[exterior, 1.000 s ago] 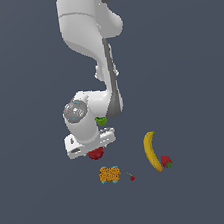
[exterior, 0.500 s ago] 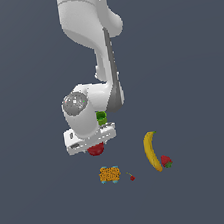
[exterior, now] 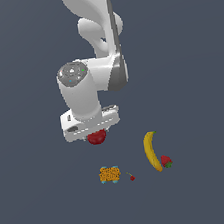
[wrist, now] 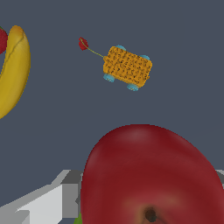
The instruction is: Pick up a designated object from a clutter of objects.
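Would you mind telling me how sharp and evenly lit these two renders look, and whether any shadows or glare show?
Exterior view: flat, even light, no cast shadows on the dark ground; small items like the cherry look coarse. Wrist view: the apple fills the foreground with a soft highlight but no harsh glare; the patterned box stays sharp.

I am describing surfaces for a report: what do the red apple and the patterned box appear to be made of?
The apple looks smooth and glossy like waxy fruit skin, with a soft highlight on top. The box looks matte, perhaps printed cardboard or woven material: an orange dotted pattern, no shine, cyan corners.
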`<control>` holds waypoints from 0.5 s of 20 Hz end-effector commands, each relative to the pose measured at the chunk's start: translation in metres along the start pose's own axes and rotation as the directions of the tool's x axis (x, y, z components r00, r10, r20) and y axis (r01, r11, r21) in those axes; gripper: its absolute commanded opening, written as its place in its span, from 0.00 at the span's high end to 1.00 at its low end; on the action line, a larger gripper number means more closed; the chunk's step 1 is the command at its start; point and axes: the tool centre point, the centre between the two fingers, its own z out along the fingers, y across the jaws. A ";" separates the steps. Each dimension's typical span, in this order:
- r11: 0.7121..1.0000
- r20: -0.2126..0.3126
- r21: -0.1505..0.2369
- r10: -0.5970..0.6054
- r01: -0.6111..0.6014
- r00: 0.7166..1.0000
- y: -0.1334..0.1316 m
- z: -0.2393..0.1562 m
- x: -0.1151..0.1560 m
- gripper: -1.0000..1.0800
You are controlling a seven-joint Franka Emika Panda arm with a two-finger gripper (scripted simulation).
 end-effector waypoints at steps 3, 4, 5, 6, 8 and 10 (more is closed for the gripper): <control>1.000 -0.003 -0.002 -0.001 0.001 1.000 -0.014 -0.054 -0.004 1.00; 1.000 -0.003 -0.002 -0.001 0.001 1.000 -0.017 -0.066 -0.006 1.00; 1.000 -0.003 -0.001 -0.001 0.001 1.000 -0.020 -0.078 -0.007 1.00; 1.000 -0.003 -0.001 -0.001 0.001 1.000 -0.024 -0.090 -0.008 1.00; 1.000 -0.003 -0.001 -0.001 0.001 1.000 -0.030 -0.114 -0.010 1.00; 1.000 -0.003 -0.001 -0.002 0.002 1.000 -0.036 -0.137 -0.011 1.00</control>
